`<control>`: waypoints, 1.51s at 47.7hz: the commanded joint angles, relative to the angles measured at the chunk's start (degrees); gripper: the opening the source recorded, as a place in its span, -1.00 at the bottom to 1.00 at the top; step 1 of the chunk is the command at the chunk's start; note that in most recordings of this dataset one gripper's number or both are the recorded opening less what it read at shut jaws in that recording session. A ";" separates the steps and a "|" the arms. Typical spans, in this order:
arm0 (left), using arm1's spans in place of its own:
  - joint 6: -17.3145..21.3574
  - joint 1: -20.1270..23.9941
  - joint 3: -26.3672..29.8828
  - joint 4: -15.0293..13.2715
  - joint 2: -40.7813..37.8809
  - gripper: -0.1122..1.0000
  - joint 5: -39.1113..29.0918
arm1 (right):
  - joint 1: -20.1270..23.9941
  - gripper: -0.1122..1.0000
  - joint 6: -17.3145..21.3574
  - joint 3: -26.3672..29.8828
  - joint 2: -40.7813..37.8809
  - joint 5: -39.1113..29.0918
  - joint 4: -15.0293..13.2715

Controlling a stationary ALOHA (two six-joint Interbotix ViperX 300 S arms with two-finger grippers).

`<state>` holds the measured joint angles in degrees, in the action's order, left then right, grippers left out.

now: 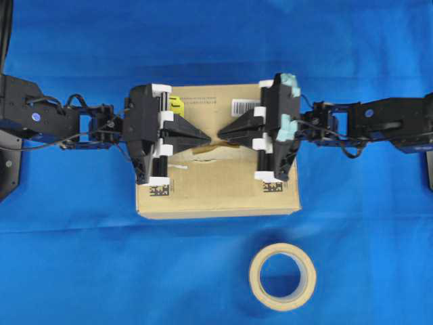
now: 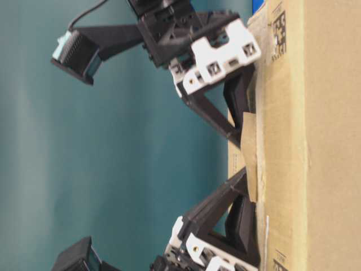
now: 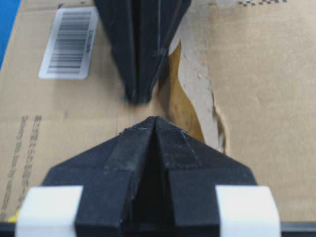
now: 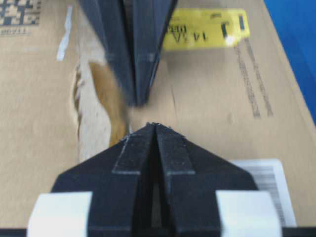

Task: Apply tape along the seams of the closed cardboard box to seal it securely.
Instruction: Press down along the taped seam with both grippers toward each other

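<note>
The cardboard box (image 1: 216,193) lies flat mid-table, its seams (image 1: 238,150) running left to right between ragged pale remnants. A small tan-brown piece of tape (image 1: 215,145) sits by the slit at the box's middle. In the table-level view the tape (image 2: 250,161) stands a little off the box face (image 2: 321,141). My left gripper (image 1: 207,137) and right gripper (image 1: 221,135) are both shut, tips nearly meeting just behind the tape. In the left wrist view the tape (image 3: 178,96) lies right of my shut left gripper (image 3: 154,118). In the right wrist view it (image 4: 109,101) lies left of my shut right gripper (image 4: 155,124).
A round beige tape roll (image 1: 282,276) lies on the blue cloth in front of the box. On the box top are a yellow sticker (image 1: 177,105), a white barcode label (image 1: 245,106) and two black square codes (image 1: 160,190), (image 1: 272,185).
</note>
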<state>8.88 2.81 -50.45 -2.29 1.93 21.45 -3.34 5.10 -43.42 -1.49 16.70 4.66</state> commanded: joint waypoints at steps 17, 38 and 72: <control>1.67 0.09 -0.09 -0.26 6.68 -0.81 0.00 | 0.18 -0.78 -0.53 -2.90 8.35 0.62 0.53; 4.13 -4.22 5.45 0.00 3.16 -0.81 0.88 | 0.44 -0.78 -1.14 2.55 4.22 3.08 -0.09; 0.00 -4.22 3.25 0.00 -1.41 -0.81 0.97 | 4.48 -0.78 -0.18 1.58 -3.08 2.90 2.90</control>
<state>9.14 -1.49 -47.02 -2.37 0.00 22.15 0.09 4.83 -40.61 -5.27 19.95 6.86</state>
